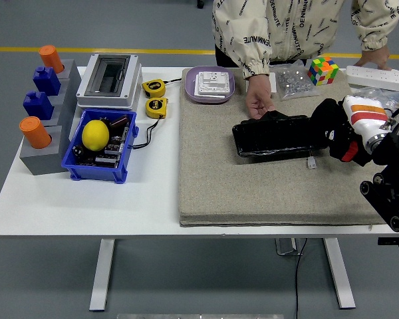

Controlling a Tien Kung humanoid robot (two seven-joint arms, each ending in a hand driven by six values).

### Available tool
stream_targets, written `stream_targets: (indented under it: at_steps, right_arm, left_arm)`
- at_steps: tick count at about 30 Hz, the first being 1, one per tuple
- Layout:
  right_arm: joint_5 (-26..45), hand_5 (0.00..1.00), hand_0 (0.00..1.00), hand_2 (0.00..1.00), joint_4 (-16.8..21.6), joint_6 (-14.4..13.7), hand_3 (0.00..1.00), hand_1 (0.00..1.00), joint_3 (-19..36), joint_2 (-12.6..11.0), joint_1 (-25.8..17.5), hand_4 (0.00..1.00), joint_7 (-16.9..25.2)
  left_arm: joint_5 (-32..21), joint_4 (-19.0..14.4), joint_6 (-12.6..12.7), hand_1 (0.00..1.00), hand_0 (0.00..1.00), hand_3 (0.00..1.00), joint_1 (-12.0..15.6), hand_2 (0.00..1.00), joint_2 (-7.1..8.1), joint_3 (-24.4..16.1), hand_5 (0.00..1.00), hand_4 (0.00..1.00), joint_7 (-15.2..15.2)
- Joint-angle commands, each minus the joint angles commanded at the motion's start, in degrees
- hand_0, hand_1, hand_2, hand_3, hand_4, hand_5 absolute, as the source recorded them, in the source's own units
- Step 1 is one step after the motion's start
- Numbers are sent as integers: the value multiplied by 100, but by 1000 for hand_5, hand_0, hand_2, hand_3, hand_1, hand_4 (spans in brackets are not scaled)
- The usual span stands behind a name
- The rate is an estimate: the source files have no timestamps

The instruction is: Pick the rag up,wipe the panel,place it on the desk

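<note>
Right hand point(336, 129), black w/ a white-and-orange wrist, reaches in from the right edge over the grey felt mat point(266, 179) on the white desk point(86, 199). It sits at the right end of the glossy black rectangular panel point(276, 136), touching or overlapping that end. Hand reads as a dark bunched mass; can't tell if the fingers are curled or spread, and can't tell if a rag is in it, since no separate cloth can be picked out from the black hand. Left arm isn't visible.

Panel lies flat on the mat, long side running left-right, w/ a small white connector point(310, 161) just beside its lower right corner.

A person in a cream printed jacket stands at the far side. 1 hand point(258, 103) rests at the panel's upper left corner, fingers touching its edge; the other hand point(372, 58) is on a white power strip point(379, 76) at top right.

Far side of the mat: purple plate point(191, 90) w/ a white switch box, clear bag of small parts point(294, 81), multicolour cube puzzle point(322, 70).

Left of the mat: 2 yellow tape measures point(155, 98), grey enclosure w/ clear lid point(110, 80), blue bin point(100, 171) holding a yellow lemon point(95, 135), grey stepped block point(43, 143) carrying orange and blue pegs.
</note>
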Motion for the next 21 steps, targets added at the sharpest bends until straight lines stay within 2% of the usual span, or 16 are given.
stream_targets:
  at_steps: [13,21]
  right_arm:
    - [-5,57,196,329,296,-2,330,283,-394,385,35,887,-36]
    - [44,57,196,329,362,5,330,282,-740,701,249,887,-66]
  left_arm:
    - [7,0,1,658,636,572,12,686,3,6,507,612,0]
    - [4,-1,0,658,636,572,0,686,10,25,507,613,0]
